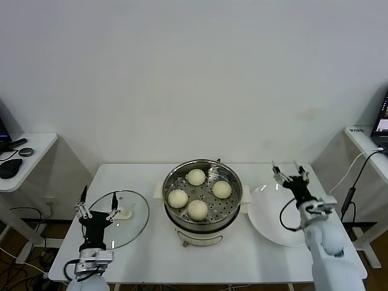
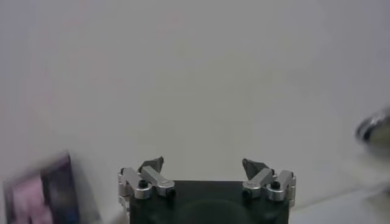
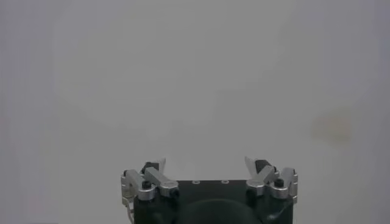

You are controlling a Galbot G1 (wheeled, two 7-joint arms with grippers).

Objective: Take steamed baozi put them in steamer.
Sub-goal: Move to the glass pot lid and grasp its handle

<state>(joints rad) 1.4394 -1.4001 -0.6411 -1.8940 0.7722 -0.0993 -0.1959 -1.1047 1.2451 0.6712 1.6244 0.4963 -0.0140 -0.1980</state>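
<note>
The steamer, a shiny steel pot with white handles, stands mid-table. Several pale round baozi lie on its perforated tray, among them one at the back, one on the right and one in front. My left gripper is raised over the table's left part, in front of the glass lid, open and empty. Above the white plate on the right, my right gripper is also open and empty. Each wrist view shows its own gripper, left and right, spread wide against the blank wall.
A round glass lid with a white handle lies left of the steamer. A bare white plate lies to its right. Small side tables stand at far left and far right, with a cable hanging on the right.
</note>
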